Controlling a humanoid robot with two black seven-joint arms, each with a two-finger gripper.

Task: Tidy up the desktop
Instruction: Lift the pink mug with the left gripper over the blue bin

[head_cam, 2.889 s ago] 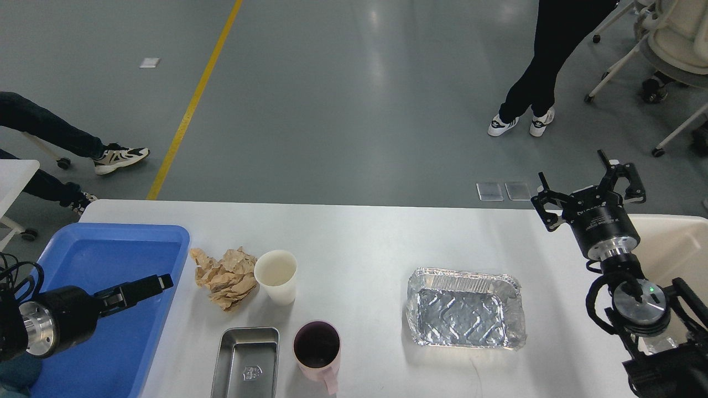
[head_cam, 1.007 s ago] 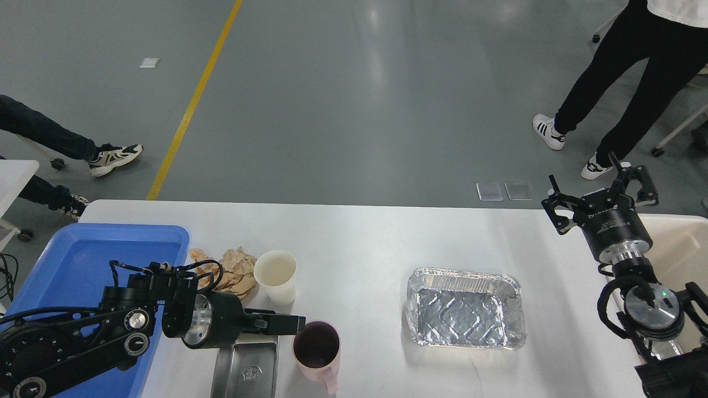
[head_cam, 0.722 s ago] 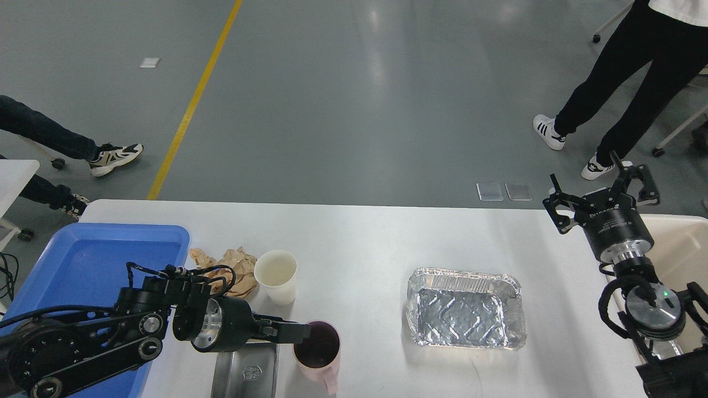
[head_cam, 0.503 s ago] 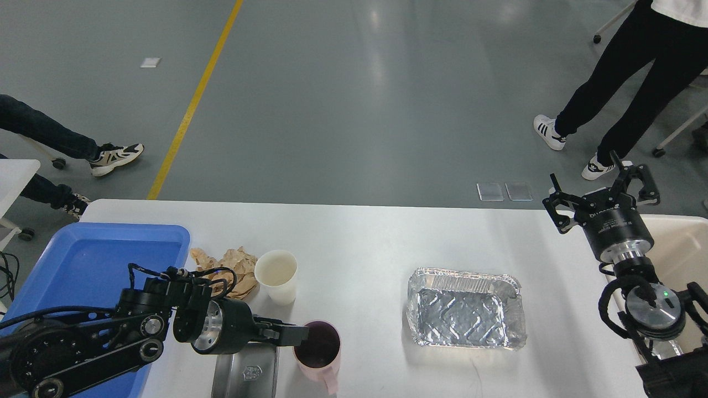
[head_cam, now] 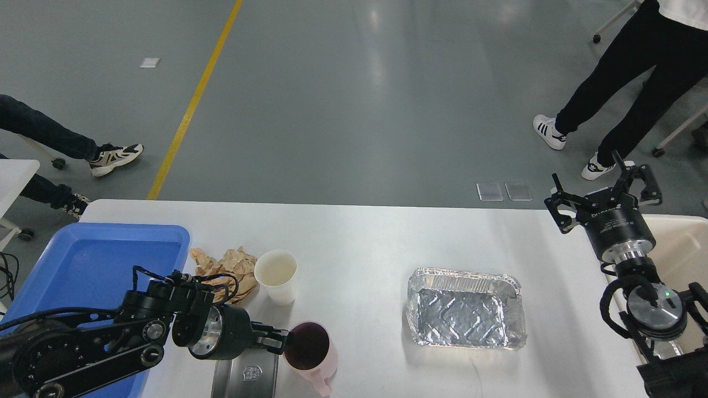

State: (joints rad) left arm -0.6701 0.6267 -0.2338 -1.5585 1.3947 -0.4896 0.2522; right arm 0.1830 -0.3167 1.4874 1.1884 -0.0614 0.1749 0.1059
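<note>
The white desktop [head_cam: 376, 237] carries a pink mug [head_cam: 310, 356] with a dark inside near the front edge. My left gripper [head_cam: 280, 340] comes in from the left and is shut on the mug's left rim; the mug leans a little. A crumpled brown paper [head_cam: 229, 268], a white paper cup [head_cam: 276, 276], a small steel tray [head_cam: 243, 378] and a foil tray [head_cam: 464, 309] also sit on the desktop. My right gripper [head_cam: 604, 190] is open and empty, raised over the desktop's far right edge.
A blue plastic tray [head_cam: 94, 254] lies at the left end under my left arm. A beige bin [head_cam: 683, 249] stands at the right end. People's legs [head_cam: 614, 94] and chair wheels are on the floor beyond the table.
My left arm swung from over the blue tray to the pink mug and closed on its rim. The mug has shifted left and tilted. The right gripper barely moved.
</note>
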